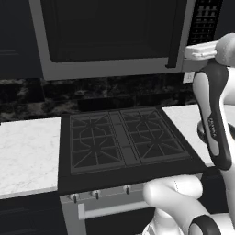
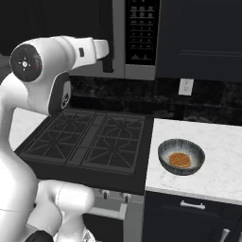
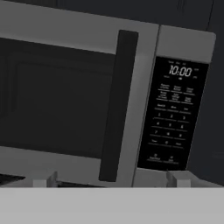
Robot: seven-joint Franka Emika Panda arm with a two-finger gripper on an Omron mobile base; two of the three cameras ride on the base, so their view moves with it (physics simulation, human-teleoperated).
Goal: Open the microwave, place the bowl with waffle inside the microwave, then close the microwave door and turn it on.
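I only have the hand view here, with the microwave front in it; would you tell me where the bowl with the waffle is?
Observer: The bowl sits on the white counter right of the stove, the waffle lying inside it.
Operator: Thanks. Is the microwave door shut?
Observer: Yes, the microwave door sits flush with the microwave above the stove.
Operator: And how close is the hand?
Observer: The gripper is open, level with the lower end of the door handle and in line with it, not touching it.
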